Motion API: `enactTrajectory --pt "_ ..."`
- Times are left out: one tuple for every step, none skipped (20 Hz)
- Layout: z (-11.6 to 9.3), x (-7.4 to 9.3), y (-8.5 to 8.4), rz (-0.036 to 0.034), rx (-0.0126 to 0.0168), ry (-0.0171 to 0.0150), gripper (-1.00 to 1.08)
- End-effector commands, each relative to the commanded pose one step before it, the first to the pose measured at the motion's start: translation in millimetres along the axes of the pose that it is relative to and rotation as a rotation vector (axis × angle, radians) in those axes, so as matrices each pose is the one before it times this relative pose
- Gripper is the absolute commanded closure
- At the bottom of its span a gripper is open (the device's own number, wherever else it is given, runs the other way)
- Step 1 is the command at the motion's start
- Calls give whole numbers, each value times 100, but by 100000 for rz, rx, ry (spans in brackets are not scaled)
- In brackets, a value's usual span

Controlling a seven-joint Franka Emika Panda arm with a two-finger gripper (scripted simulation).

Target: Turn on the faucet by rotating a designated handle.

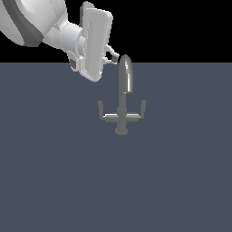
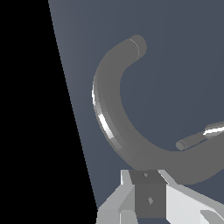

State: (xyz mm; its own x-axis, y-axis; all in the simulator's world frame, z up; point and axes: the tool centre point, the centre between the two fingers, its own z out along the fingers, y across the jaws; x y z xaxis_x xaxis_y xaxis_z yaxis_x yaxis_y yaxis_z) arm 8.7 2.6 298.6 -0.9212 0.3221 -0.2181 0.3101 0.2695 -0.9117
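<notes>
Up at ten o'clock of the faucet [image 1: 122,106], the tool [image 1: 113,58] hangs beside the spout tip, apparently not yet lined up with either upturned tab; whether its fingers are spread I cannot tell. Centrally on the tabletop [image 1: 54,181], the faucet stands upright, crossbar level, seemingly unturned.

Open floor [image 1: 54,181] is left on every side of the faucet [image 1: 122,113], whose two upturned tabs are unobstructed, while the spout top is crowded by the gripper [image 1: 113,58].
</notes>
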Motion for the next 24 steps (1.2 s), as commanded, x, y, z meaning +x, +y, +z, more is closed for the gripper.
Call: enactTrajectory --pt "-110 -268 1209 -7691 2539 -2150 108" --pt "-51 -129 476 -3004 1020 -797 108" --pt "-54 -138 474 -2998 1033 -774 108" --pt "-58 -148 473 -2994 1046 -751 108" --pt "-61 -157 472 -2989 1058 -727 108" --pt "-65 -166 470 -2983 1070 -703 108" --pt "-68 -175 468 -2978 1081 -679 108" --pt "-72 -184 466 -2973 1092 -655 108" --pt "-76 -193 463 -2968 1103 -630 108" --pt "-79 -201 460 -2962 1112 -605 108" --pt "-83 -210 458 -2957 1122 -580 108" --pt "-86 -219 454 -2950 1130 -555 108" --pt "-90 -227 451 -2945 1139 -530 108" --pt "-94 -236 448 -2940 1147 -505 108" --pt "-97 -244 444 -2934 1154 -479 108" --pt "-101 -253 440 -2928 1161 -453 108" --pt "-105 -261 436 -2923 1167 -427 108" --pt "-108 -269 432 -2917 1173 -401 108" --pt "-112 -277 428 -2911 1178 -375 108" --pt "-116 -285 423 -2905 1183 -349 108" --pt "-119 -293 419 -2900 1187 -322 108" --pt "-123 -300 414 -2894 1191 -296 108" --pt "-127 -308 408 -2888 1193 -269 108" --pt "-130 -315 403 -2880 1195 -242 108"
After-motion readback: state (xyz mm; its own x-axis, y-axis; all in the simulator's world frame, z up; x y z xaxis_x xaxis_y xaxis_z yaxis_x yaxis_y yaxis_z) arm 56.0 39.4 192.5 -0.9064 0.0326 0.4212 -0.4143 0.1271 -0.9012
